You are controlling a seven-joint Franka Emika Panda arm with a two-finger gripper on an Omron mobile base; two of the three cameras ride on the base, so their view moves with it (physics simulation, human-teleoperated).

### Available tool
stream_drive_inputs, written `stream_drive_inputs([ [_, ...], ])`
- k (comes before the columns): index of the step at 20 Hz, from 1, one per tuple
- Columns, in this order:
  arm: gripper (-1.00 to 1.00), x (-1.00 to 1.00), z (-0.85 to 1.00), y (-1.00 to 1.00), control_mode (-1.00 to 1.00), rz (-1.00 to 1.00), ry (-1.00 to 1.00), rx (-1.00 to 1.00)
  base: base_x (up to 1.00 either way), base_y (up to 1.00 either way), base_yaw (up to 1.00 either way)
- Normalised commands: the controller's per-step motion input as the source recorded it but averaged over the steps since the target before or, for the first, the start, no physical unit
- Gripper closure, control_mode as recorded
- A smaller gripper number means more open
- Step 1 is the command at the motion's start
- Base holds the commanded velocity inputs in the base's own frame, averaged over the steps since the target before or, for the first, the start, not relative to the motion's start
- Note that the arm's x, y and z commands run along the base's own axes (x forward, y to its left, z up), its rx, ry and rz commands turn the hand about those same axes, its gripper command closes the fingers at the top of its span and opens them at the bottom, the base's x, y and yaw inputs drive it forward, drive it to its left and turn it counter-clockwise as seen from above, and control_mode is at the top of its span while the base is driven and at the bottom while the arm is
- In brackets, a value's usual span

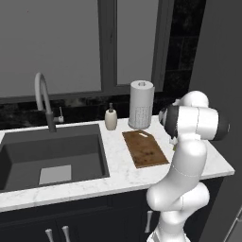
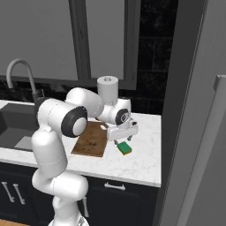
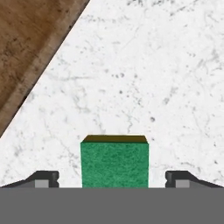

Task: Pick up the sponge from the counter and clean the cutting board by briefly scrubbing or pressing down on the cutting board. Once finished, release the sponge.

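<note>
The green-topped sponge [image 3: 114, 162] with its yellow layer lies on the white marble counter [image 3: 153, 65], just right of the brown wooden cutting board [image 3: 30, 48]. My gripper [image 3: 112, 179] hangs directly over the sponge, open, with one fingertip on each side and a gap of bare counter between each tip and the sponge. From the right base view, the gripper [image 2: 122, 140] hovers low above the sponge [image 2: 125, 148], which sits beside the cutting board [image 2: 90, 139]. In the left base view the cutting board [image 1: 145, 148] lies on the counter [image 1: 118, 165] and my own arm hides the hand.
A paper towel roll [image 1: 141, 104] and a soap bottle [image 1: 111, 117] stand behind the board. The dark sink [image 1: 52, 156] with its faucet [image 1: 45, 101] is to the left. A tall grey panel [image 2: 185, 110] closes off the counter's right end.
</note>
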Motion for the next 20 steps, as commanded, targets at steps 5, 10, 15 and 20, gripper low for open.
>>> stream_drive_inputs([
  [5,-1.00,-0.05,0.05,0.00,-1.00,0.00,0.00,-0.01,0.00,0.00,0.00],
  [10,-1.00,-0.37,0.47,0.02,-1.00,0.00,-0.06,0.00,0.00,0.00,0.00],
  [15,-1.00,-0.52,0.60,0.02,-1.00,0.00,-0.15,0.00,0.00,0.00,0.00],
  [20,-1.00,-0.41,0.48,0.06,-1.00,0.00,-0.14,0.00,0.00,0.00,0.00],
])
